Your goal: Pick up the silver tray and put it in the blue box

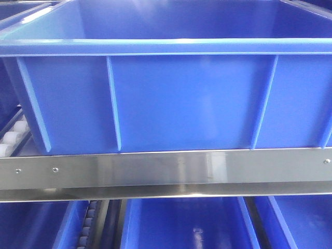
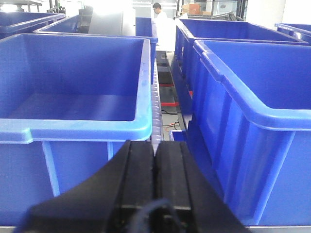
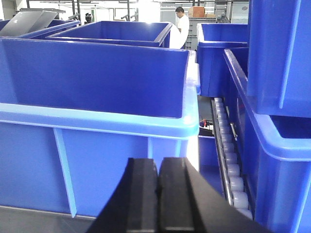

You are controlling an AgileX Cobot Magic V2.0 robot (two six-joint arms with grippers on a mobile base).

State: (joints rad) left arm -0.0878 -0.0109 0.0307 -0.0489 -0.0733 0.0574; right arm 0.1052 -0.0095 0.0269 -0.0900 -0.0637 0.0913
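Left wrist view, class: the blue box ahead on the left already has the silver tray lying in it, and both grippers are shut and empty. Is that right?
Not quite. The left wrist view shows the blue box with a bare blue floor; what looks like a silver tray is behind it, not in it. The rest stands: the left gripper and right gripper are both shut and empty.

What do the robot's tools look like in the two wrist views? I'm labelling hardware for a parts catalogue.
Both are matte black. The left tool shows two flat, ribbed-looking pads side by side on a base that flares out wide, with a dark cable looping at the bottom edge. The right tool has two smooth rectangular black fingers on sloping black shoulders. No markings or logos are visible on either.
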